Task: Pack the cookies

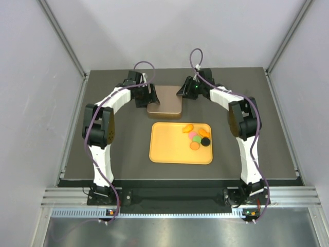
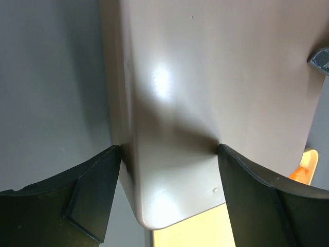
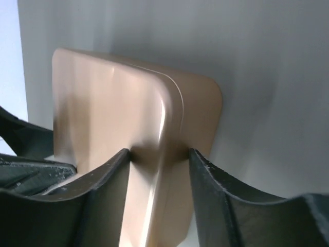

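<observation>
Cookies (image 1: 197,137), small flat round discs in orange, pink, green and black, are seen on an orange tray (image 1: 169,149) in front of both tools; a tan rounded tin (image 1: 165,105) is gripped by the left tool (image 2: 169,149) and right tool (image 3: 158,154).

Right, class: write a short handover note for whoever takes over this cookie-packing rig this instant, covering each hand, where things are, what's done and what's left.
The left hand is closed on the left side of the tin, with a finger touching each face.
The right hand looks closed on the tin's right edge, at the lid seam.
The tin sits just behind the orange tray, lid on.
The cookies lie clustered in the tray's far right corner; none are packed.
Done: both hands are on the tin.
Left: probably open the lid, move the cookies in, close it.
</observation>
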Robot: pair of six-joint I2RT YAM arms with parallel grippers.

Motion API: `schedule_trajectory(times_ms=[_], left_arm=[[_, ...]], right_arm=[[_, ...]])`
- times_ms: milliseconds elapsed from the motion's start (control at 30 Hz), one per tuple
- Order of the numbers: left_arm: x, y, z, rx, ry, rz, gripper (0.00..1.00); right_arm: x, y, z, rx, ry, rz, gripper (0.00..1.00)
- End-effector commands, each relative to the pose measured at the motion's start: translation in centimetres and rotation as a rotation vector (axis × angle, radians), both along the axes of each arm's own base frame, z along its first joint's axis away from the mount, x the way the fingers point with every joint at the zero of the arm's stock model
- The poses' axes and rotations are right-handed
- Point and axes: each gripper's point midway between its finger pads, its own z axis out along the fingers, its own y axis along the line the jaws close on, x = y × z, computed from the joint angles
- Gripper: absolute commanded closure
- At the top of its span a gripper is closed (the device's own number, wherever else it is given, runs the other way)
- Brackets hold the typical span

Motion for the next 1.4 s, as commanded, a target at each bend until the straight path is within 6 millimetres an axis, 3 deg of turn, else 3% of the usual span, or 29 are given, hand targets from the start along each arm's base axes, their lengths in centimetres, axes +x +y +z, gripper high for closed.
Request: schedule_trajectory(times_ms=[0, 167, 300, 433, 500, 567, 633, 700, 733, 767, 800, 833, 867, 900, 933, 967, 1000, 1033, 1067, 1100, 1133, 1167, 1200, 1233, 1267, 1300, 1333, 1367], left_arm=[[-1.7, -0.7, -0.5, -0.039, 0.051, -0.006, 0.20], [-1.5, -1.2, 0.7, -0.089, 0.003, -0.004, 0.20], [-0.7, -0.9, 2.1, -0.096, -0.044, 0.022, 0.19], [0.9, 1.6, 4.6, -0.064, -0.129, 0.117, 0.18], [1.7, 2.4, 6.1, -0.065, -0.180, 0.139, 0.17], [2.5, 3.5, 8.2, -0.060, -0.244, 0.166, 0.17], [2.9, 4.2, 10.2, -0.063, -0.293, 0.170, 0.17], [2.8, 4.7, 12.8, -0.060, -0.344, 0.175, 0.17], [2.7, 5.0, 13.4, -0.056, -0.356, 0.181, 0.17], [2.4, 5.1, 14.3, -0.053, -0.371, 0.184, 0.17], [1.7, 5.3, 16.1, -0.059, -0.402, 0.184, 0.17], [1.2, 5.4, 16.7, -0.061, -0.412, 0.186, 0.17], [0.5, 5.5, 16.6, -0.061, -0.407, 0.185, 0.16], [-0.7, 5.8, 18.2, -0.066, -0.431, 0.190, 0.16], [-1.4, 5.8, 18.7, -0.071, -0.437, 0.193, 0.16], [-2.5, 6.0, 18.0, -0.070, -0.419, 0.194, 0.16], [-3.9, 5.9, 19.7, -0.092, -0.453, 0.187, 0.16], [-5.1, 6.0, 18.7, -0.091, -0.433, 0.180, 0.16], [-6.0, 5.9, 18.9, -0.092, -0.440, 0.171, 0.16], [-7.5, 6.4, 20.6, -0.091, -0.488, 0.169, 0.16], [-8.5, 6.6, 20.6, -0.084, -0.489, 0.163, 0.16], [-9.8, 6.8, 19.4, -0.073, -0.475, 0.160, 0.16], [-11.3, 7.2, 20.8, -0.073, -0.520, 0.154, 0.16], [-12.5, 7.1, 19.4, -0.069, -0.497, 0.137, 0.16], [-13.5, 7.3, 19.1, -0.063, -0.495, 0.131, 0.16], [-14.7, 7.7, 19.9, -0.055, -0.533, 0.126, 0.16], [-15.6, 8.0, 18.6, -0.037, -0.513, 0.125, 0.16], [-16.4, 8.1, 18.1, -0.027, -0.507, 0.119, 0.16]], right_arm=[[1.4, 0.0, 0.5, -0.023, -0.037, -0.018, 0.55], [1.7, -0.1, 0.2, -0.032, -0.033, -0.019, 0.66], [2.0, -0.1, 1.1, -0.042, -0.064, -0.011, 0.59], [2.7, -0.3, 4.8, -0.047, -0.158, -0.008, 0.46], [3.1, -0.5, 6.4, -0.056, -0.202, -0.015, 0.34], [3.3, -0.8, 9.0, -0.050, -0.250, -0.025, 0.22], [3.2, -1.3, 11.8, -0.042, -0.302, -0.031, 0.01], [2.8, -2.4, 12.9, -0.047, -0.319, -0.055, 0.00], [2.2, -2.9, 15.3, -0.037, -0.359, -0.065, 0.00], [1.8, -3.4, 16.3, -0.036, -0.375, -0.072, 0.00], [1.1, -4.0, 16.0, -0.038, -0.371, -0.078, 0.00], [0.0, -4.6, 19.1, -0.024, -0.426, -0.087, 0.00], [-0.7, -5.1, 19.8, -0.021, -0.439, -0.096, 0.00], [-1.7, -5.7, 19.0, -0.029, -0.422, -0.102, 0.00], [-3.1, -6.6, 21.7, -0.020, -0.471, -0.126, 0.00], [-4.0, -7.1, 22.5, -0.019, -0.492, -0.135, 0.00], [-5.1, -7.8, 21.3, -0.031, -0.472, -0.146, 0.00], [-6.6, -8.6, 23.5, -0.026, -0.517, -0.167, 0.00], [-7.5, -9.2, 23.7, -0.030, -0.523, -0.182, 0.00], [-8.7, -9.6, 22.1, -0.047, -0.496, -0.181, 0.00], [-10.5, -10.2, 23.6, -0.040, -0.536, -0.183, 0.00], [-11.4, -10.6, 23.5, -0.049, -0.542, -0.185, 0.00], [-12.5, -11.2, 21.2, -0.088, -0.511, -0.190, 0.00], [-13.7, -12.6, 22.1, -0.104, -0.531, -0.239, 0.00], [-14.5, -13.1, 21.8, -0.110, -0.531, -0.251, 0.00], [-15.5, -13.4, 20.1, -0.122, -0.506, -0.251, 0.00], [-16.4, -14.1, 21.0, -0.125, -0.539, -0.276, 0.00], [-16.9, -14.6, 20.3, -0.144, -0.523, -0.291, 0.00]])
